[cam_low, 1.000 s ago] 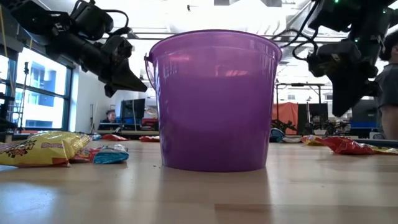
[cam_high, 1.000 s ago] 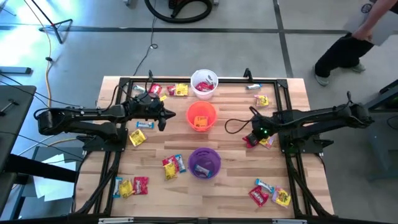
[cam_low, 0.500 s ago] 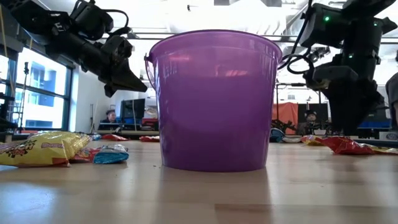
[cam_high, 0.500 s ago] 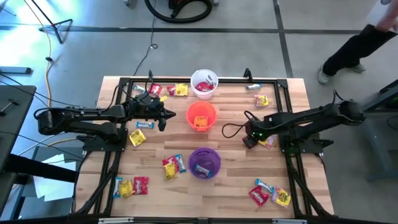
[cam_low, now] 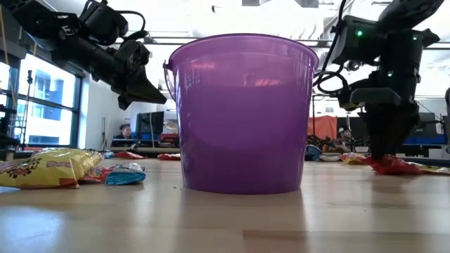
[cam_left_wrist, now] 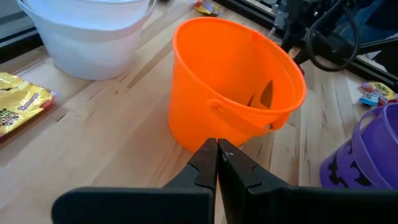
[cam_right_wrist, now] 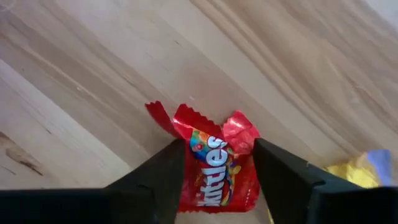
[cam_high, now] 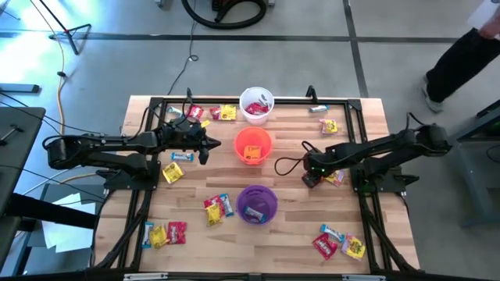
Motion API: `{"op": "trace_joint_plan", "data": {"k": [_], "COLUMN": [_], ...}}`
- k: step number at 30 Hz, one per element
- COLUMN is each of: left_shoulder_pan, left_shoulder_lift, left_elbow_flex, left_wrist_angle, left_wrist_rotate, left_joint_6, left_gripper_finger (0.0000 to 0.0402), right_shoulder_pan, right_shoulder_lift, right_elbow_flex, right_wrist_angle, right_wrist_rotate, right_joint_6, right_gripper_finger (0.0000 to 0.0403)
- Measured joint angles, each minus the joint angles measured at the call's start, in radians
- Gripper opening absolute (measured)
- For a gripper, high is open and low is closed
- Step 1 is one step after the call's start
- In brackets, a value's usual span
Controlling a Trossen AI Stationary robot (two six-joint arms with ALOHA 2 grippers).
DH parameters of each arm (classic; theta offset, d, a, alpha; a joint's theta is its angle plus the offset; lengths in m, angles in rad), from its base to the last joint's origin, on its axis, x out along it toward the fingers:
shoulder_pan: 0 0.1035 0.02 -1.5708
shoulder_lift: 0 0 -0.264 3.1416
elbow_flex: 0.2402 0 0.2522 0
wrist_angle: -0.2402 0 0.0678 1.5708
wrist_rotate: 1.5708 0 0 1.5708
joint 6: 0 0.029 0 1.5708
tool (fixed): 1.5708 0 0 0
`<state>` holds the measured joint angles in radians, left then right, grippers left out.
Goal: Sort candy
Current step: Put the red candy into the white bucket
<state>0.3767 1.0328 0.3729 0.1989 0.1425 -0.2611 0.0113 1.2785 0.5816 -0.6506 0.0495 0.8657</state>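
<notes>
With most candy [cam_high: 217, 208] scattered on the tabletop [cam_high: 293, 230], the right tool [cam_right_wrist: 216, 163] straddles a red packet [cam_right_wrist: 211, 167] wide-jawed at centre right, left tool [cam_left_wrist: 217, 155] closed.

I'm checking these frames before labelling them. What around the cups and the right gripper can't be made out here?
- Contents of the purple plastic cup: low view, its own wall hides them; in the high view a blue-and-white wrapped candy shows.
- Yellow wrapped candy beside the red wrapped candy: right wrist view, cut off by the right gripper finger and the edge.
- Orange plastic cup contents: left wrist view, inner wall hides the bottom.
</notes>
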Motion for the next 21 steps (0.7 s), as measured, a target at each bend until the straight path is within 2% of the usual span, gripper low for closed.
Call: {"op": "trace_joint_plan", "data": {"k": [7,10,14,21], "left_shoulder_pan": [0.000,0.000,0.000,0.000], "left_shoulder_lift": [0.000,0.000,0.000,0.000], "left_elbow_flex": [0.000,0.000,0.000,0.000], "left_wrist_angle": [0.000,0.000,0.000,0.001], "left_wrist_rotate": [0.000,0.000,0.000,0.000], "left_joint_6": [0.000,0.000,0.001,0.001], "left_gripper_finger": [0.0000,0.0000,0.0000,0.0000], "right_shoulder_pan": [0.000,0.000,-0.019,-0.128], "right_shoulder_lift": [0.012,0.010,0.009,0.031], "right_elbow_flex": [0.003,0.048,0.155,0.381], "right_wrist_angle": [0.065,0.058,0.052,0.127], "right_wrist_rotate": [-0.029,-0.024,0.013,0.153], "right_joint_6": [-0.003,-0.028,-0.095,-0.233], "right_gripper_finger": [0.0058,0.0011,0.0015,0.0002]}}
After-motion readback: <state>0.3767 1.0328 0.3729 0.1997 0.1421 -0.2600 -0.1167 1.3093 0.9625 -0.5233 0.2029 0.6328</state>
